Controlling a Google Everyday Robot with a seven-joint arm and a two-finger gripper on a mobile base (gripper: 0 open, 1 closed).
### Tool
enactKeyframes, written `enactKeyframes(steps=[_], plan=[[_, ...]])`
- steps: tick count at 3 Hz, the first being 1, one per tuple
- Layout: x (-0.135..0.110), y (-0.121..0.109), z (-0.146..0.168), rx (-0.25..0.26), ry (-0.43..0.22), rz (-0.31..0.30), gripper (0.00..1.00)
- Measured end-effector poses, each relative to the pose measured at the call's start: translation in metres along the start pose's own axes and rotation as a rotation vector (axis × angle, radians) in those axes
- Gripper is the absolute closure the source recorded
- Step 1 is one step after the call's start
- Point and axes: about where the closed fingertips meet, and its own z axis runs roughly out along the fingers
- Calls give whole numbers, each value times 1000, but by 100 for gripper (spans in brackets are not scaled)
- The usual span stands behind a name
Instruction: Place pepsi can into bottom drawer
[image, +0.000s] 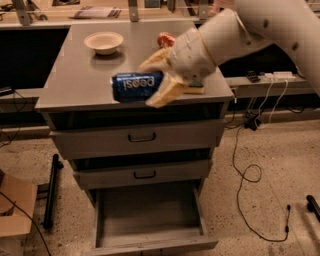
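**Pepsi can gripped sideways over bench front, bottom drawer open**

End effector (157, 80) is clenched on the pepsi can (132, 86): one tan finger (152, 62) over the can, the other (161, 96) under it. The can lies on its side w/ the logo upside down, free end pointing to 9 o'clock. It's held over the front edge of the bench (70, 80), approx. mid-width. The arm (240, 30) comes in from 2 o'clock.

Bottom drawer (150, 215) is at 6 o'clock from the can, pulled out, bare grey floor showing. Top drawer (100, 142) & middle drawer (110, 177) sit between them, both pushed in.

On the bench: pale bowl (103, 42) at 11 o'clock from the can, red-orange can (165, 39) at 1 o'clock behind the end effector, sponge (196, 89) at 3 o'clock, mostly hidden by the wrist. On the floor: cardboard box (15, 205) at 8 o'clock, cable (245, 172) at 4 o'clock.
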Motion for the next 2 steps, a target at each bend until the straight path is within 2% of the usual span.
enactKeyframes(steps=[1,2], plan=[[30,70,26,-112,31,85,100],[92,152,88,-276,138,213,100]])
